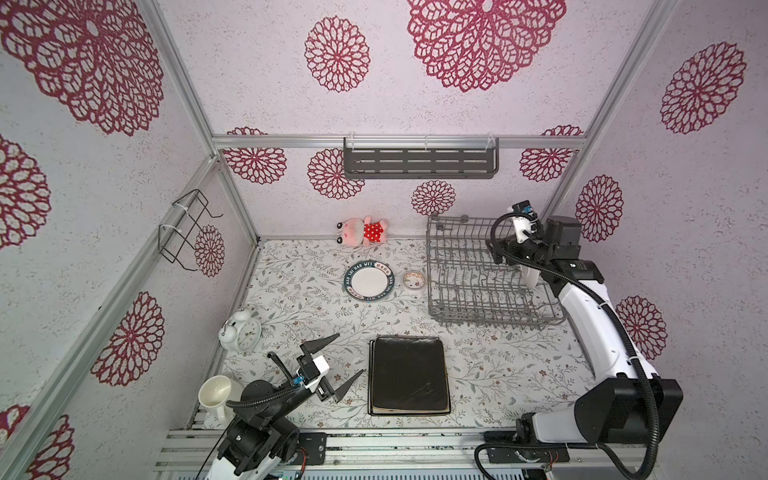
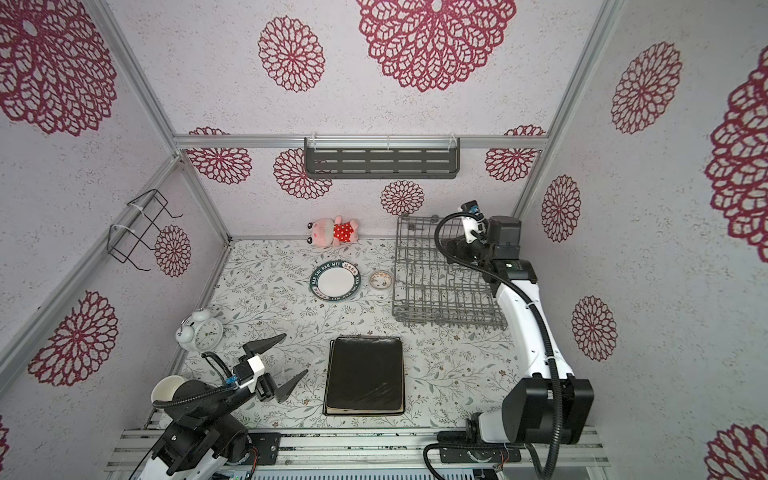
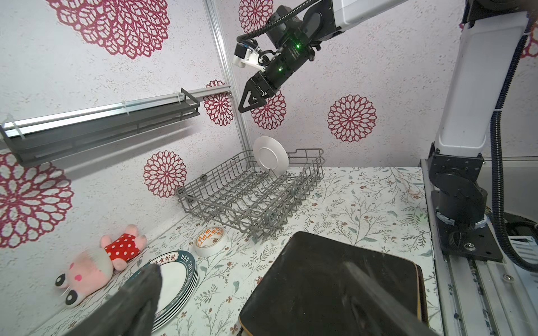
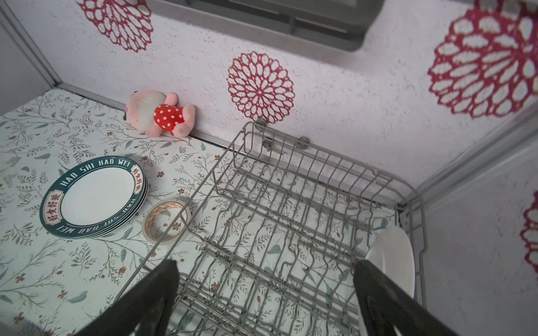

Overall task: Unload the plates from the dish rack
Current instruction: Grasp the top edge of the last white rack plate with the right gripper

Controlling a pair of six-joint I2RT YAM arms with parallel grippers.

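Dish rack [image 1: 478,282]: sits at the far right of the worktop [image 1: 498,365], against the back wall. It holds one round white plate [image 3: 270,157], upright on edge between the tines at the right side wall. No other plate is seen in it.

Unloaded items: a stack of round plates with teal lettered rims [image 1: 369,280] lies flat on the worktop left of the rack, with a roll of tape [image 1: 413,279] between stack and rack. A stack of square plates, black one on top [image 1: 409,374], lies near the front edge, well apart from the rack.

Right end effector [image 4: 266,263]: above the rack interior, jaws spread wide, nothing between them. The left wrist view shows it raised clear of the white plate, not touching it.

Left end effector [image 1: 351,352]: jaws fully apart, empty, above the worktop just left of the square stack.
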